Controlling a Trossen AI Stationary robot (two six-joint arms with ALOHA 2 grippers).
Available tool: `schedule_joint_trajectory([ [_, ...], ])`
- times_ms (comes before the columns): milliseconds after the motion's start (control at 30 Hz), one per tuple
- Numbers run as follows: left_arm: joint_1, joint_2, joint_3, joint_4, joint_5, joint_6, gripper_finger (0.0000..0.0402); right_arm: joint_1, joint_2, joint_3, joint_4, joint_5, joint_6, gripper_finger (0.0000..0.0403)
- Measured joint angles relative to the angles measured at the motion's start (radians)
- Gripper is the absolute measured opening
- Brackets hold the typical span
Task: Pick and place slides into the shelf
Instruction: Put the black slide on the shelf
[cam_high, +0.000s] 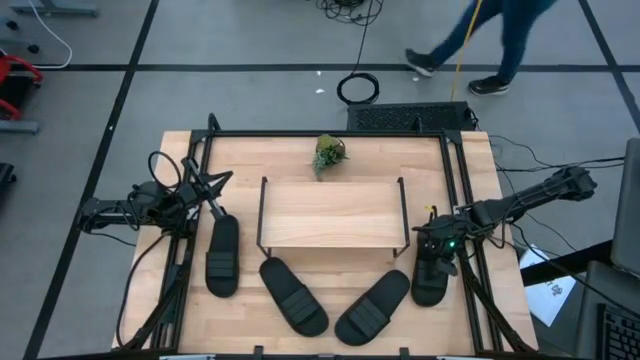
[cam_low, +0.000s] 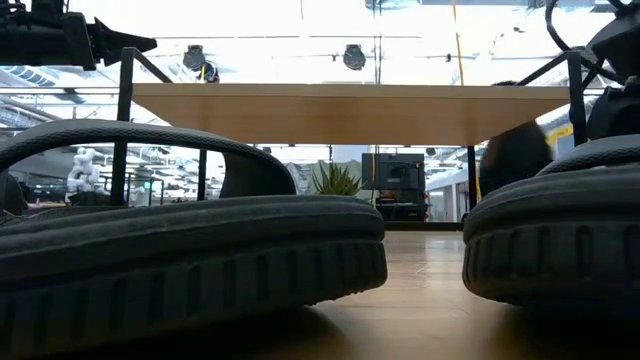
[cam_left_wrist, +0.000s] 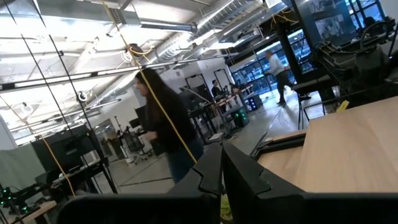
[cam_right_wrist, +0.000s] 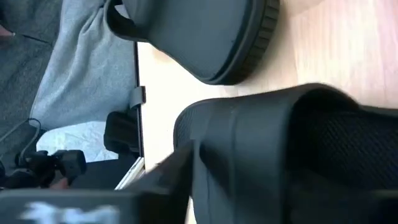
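Four black slides lie on the table in front of the shelf (cam_high: 333, 213), a low rack of light wooden boards on thin black legs. They are the left slide (cam_high: 222, 255), two middle slides (cam_high: 293, 295) (cam_high: 373, 307) and the right slide (cam_high: 430, 280). The two middle ones fill the low view (cam_low: 190, 260) (cam_low: 560, 240) under the shelf board (cam_low: 350, 110). My left gripper (cam_high: 213, 193) is shut and hovers at the left slide's far end, its fingers (cam_left_wrist: 211, 180) pointing out at the room. My right gripper (cam_high: 434, 256) is down on the right slide. My right gripper comes from above at the right slide's strap (cam_right_wrist: 249, 143), nearer the slide's near end. One finger (cam_right_wrist: 177, 171) lies against the strap's outer side. The strap hides the other finger, so the kind of hold cannot be told. The slide's near end lies on the table.
A small potted plant (cam_high: 328, 152) stands behind the shelf. Black frame rails run along the table's left (cam_high: 180, 260) and right (cam_high: 470, 290) edges. A person walks on the floor beyond the far edge (cam_high: 470, 45); another person (cam_left_wrist: 165, 124) shows in the left wrist view.
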Motion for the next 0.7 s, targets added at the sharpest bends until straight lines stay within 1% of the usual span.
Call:
schedule_joint_trajectory([
  [100,0.0,0.0,0.0,0.0,0.0,0.0,0.0021,0.0,0.0,-0.001,0.019,-0.006,-0.003,0.0035],
  [133,0.0,0.0,0.0,0.0,0.0,0.0,0.0021,0.0,0.0,-0.001,0.028,-0.008,-0.004,0.0019],
  [233,0.0,0.0,0.0,0.0,0.0,0.0,0.0021,0.0,0.0,0.0,0.063,-0.002,0.02,0.0011],
  [300,0.0,0.0,0.0,0.0,0.0,0.0,0.0021,0.0,0.0,0.012,0.042,0.004,0.021,0.0007],
  [400,0.0,0.0,0.0,0.0,0.0,-0.001,0.0021,0.0,0.0,0.056,-0.059,0.011,0.01,0.0006],
  [567,0.0,0.0,0.0,0.0,0.0,-0.001,0.0021,0.0,0.0,0.162,-0.295,0.031,-0.048,0.0004],
  [700,0.0,0.0,0.0,0.0,0.0,-0.001,0.0021,0.0,0.0,0.257,-0.391,0.068,-0.092,0.0003],
])
